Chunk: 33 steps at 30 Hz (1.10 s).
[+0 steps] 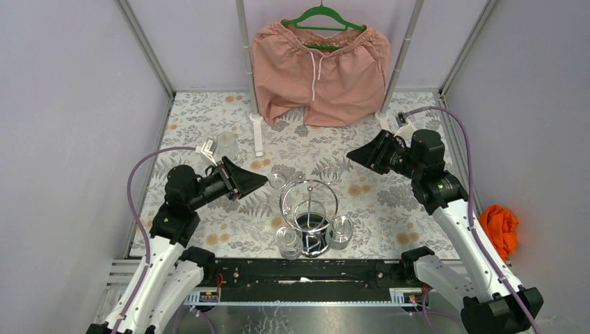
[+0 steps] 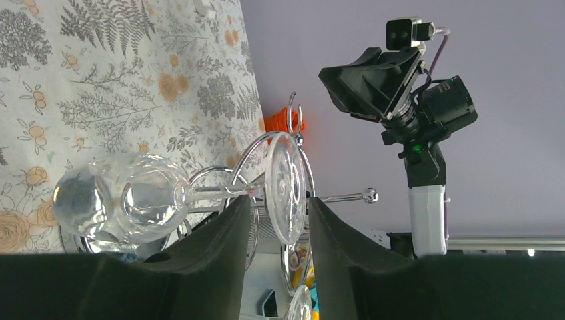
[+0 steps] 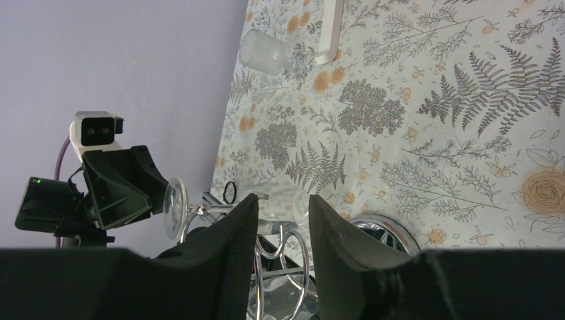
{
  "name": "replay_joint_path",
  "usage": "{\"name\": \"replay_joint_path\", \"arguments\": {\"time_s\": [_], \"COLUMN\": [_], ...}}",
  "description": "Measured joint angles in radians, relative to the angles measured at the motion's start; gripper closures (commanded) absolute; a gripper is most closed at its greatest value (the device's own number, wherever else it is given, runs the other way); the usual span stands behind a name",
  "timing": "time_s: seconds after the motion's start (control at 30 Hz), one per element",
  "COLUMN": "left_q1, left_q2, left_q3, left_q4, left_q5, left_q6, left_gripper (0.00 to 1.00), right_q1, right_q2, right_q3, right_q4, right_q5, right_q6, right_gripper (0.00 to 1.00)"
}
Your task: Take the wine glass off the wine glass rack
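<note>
The wine glass rack stands mid-table, a chrome wire stand with a ball-tipped post. A clear wine glass hangs upside down from it, its round foot at a top loop. My left gripper reaches it from the left in the top view. Its jaws stand partly open on either side of the foot, with a thin gap showing. My right gripper hovers open to the rack's far right, holding nothing. The same glass shows in the right wrist view.
Other glasses hang on the rack. A clear jar and a white stick lie at the back left. Pink shorts hang on a green hanger at the back. An orange cloth lies by the right wall.
</note>
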Motion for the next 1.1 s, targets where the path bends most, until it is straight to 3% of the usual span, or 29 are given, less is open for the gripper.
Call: {"name": "replay_joint_path", "arguments": {"time_s": [0.33,1.1], "left_q1": [-0.014,-0.055], "left_q2": [-0.008,-0.043], "left_q3": [-0.009,-0.053], "left_q4": [-0.002,-0.001], "left_q5": [-0.01,-0.039], "left_q6": [-0.012,-0.047], "left_gripper": [0.67,0.76], "right_q1": [0.0,0.0], "right_q2": [-0.001,-0.001], "right_q3": [-0.002,-0.013], "right_q4": [0.008,0.016], "right_q5": [0.0,0.001], "right_q6": [0.007,0.018], "right_gripper": [0.59,0.6]}}
